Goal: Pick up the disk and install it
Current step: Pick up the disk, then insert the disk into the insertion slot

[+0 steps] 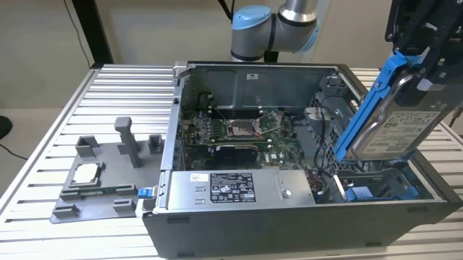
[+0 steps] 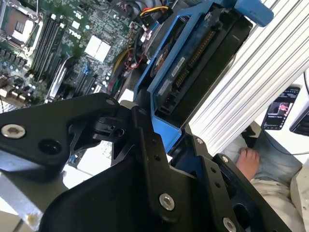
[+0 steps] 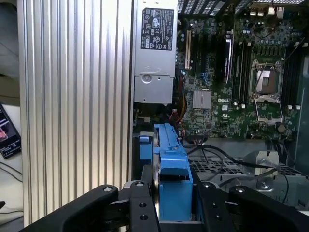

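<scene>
As our jaws clamp the disk point(image 1: 394, 130) by its blue carrier point(image 1: 364, 116), we hold it tilted on edge. It hangs over the open computer case point(image 1: 289, 227).

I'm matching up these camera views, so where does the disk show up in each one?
Exterior view: the disk hangs tilted in the gripper, over the case's corner at the exterior view's right.
First wrist view: the disk is edge-on, clamped in the gripper.
Second wrist view: the disk reaches out past the gripper toward the case.
Shared landmark: the CPU socket.
</scene>
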